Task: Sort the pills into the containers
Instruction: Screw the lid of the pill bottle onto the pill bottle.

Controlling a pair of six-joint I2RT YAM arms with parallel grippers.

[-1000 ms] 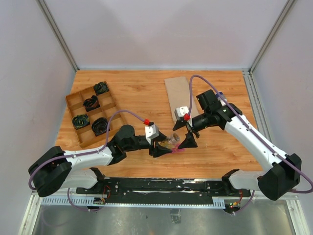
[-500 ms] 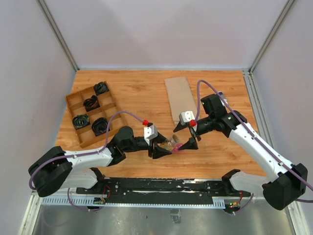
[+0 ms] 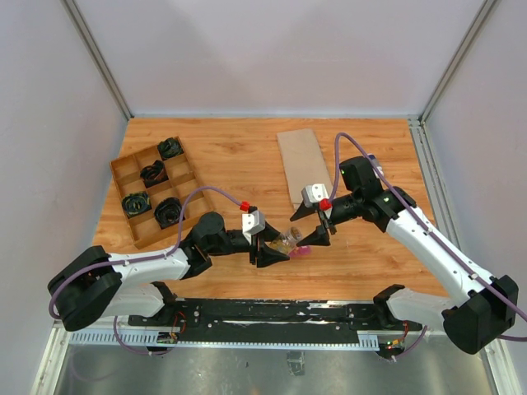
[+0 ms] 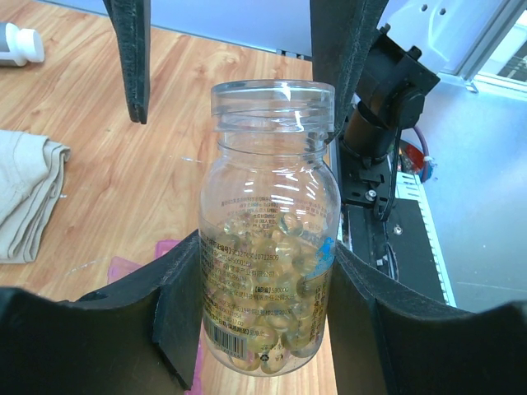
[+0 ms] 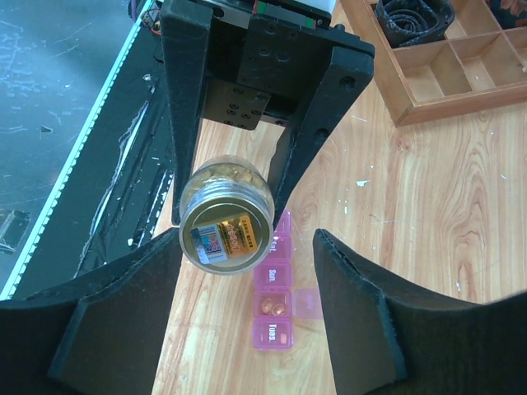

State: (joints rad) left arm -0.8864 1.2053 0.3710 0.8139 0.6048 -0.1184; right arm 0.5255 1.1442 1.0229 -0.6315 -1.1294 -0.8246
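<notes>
A capped clear bottle (image 4: 268, 247) half full of yellow pills lies tilted in my left gripper (image 4: 262, 271), which is shut on its body. The bottle's mouth (image 5: 226, 218) faces my right gripper (image 5: 247, 247), whose fingers (image 4: 136, 58) stand open on either side of the neck. Under the bottle, on the table, lies the pink strip of containers (image 5: 276, 300). One compartment is open with orange pills (image 5: 276, 306) in it. From above, the bottle (image 3: 288, 239) hangs over the strip (image 3: 301, 250) between the left gripper (image 3: 276, 249) and the right gripper (image 3: 316, 237).
A wooden divided tray (image 3: 130, 171) with black items sits at the left, also seen in the right wrist view as the tray (image 5: 445, 74). A beige folded cloth (image 3: 303, 160) lies behind the grippers. A small white-capped bottle (image 4: 16, 45) lies beyond it.
My right gripper has stayed close to the bottle's mouth and its jaws have narrowed. The left gripper and the bottle have hardly moved.
</notes>
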